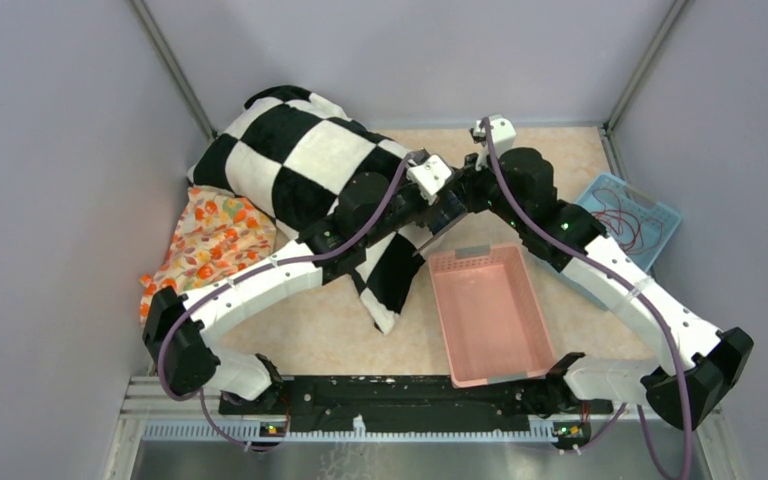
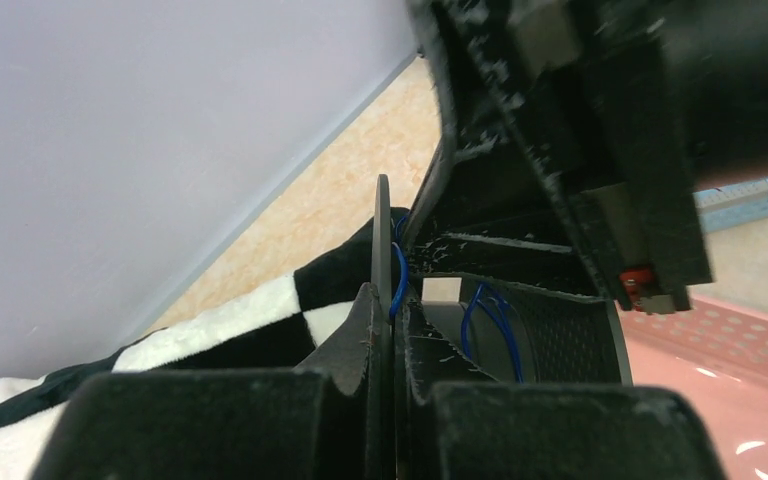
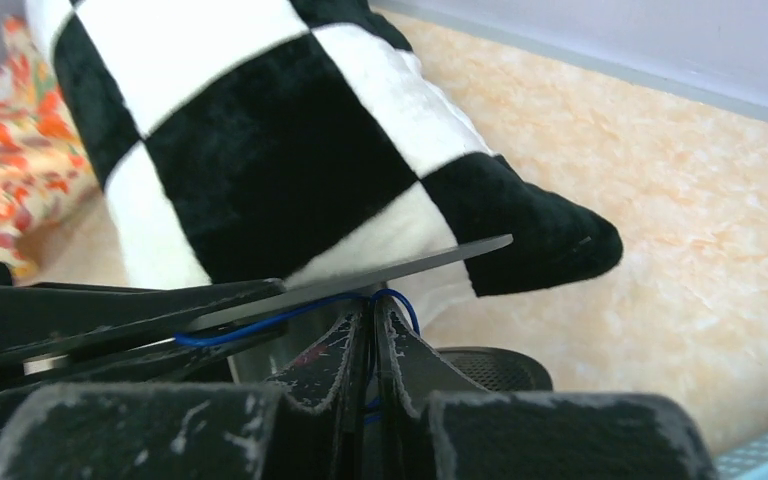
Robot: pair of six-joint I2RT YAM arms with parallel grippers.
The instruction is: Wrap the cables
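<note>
The cable (image 3: 260,325) is a very thin blue wire. In the right wrist view it runs from the left under a thin flat dark plate (image 3: 410,260) to my right gripper (image 3: 372,305), which is shut on it. In the left wrist view my left gripper (image 2: 392,295) is shut on the edge of that plate (image 2: 382,220), with a bit of wire at its fingertips. More wire loops (image 2: 487,320) lie against a black meshed round part behind. In the top view both grippers meet above the table, left (image 1: 438,218) and right (image 1: 465,195).
A black-and-white checkered blanket (image 1: 300,170) lies under and left of the grippers, with an orange floral cloth (image 1: 210,240) beside it. A pink tray (image 1: 535,330) stands just below the grippers. A blue basket (image 1: 660,215) holding reddish wires is at the right. Walls close in all round.
</note>
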